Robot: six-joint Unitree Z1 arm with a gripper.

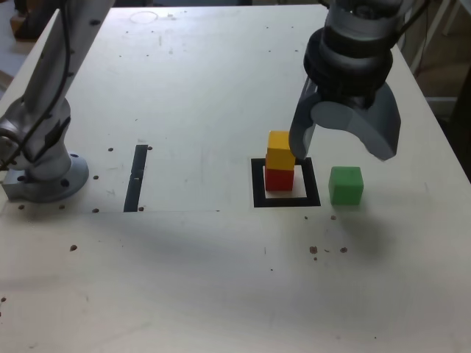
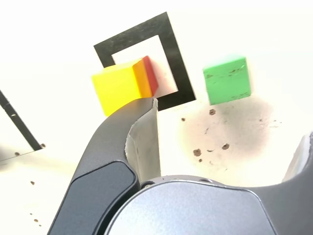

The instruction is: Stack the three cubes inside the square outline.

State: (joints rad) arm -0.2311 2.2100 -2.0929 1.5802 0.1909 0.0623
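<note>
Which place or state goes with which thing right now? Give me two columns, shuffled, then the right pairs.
Things
1. Red cube
2. Yellow cube
3. Green cube
4. Hand

Places or states
A. On the table outside the square outline, on the exterior view's right of it
B. Open, holding nothing
C. Inside the square outline, bearing another cube
D. On top of another cube

Right pairs
1-C
2-D
3-A
4-B
</note>
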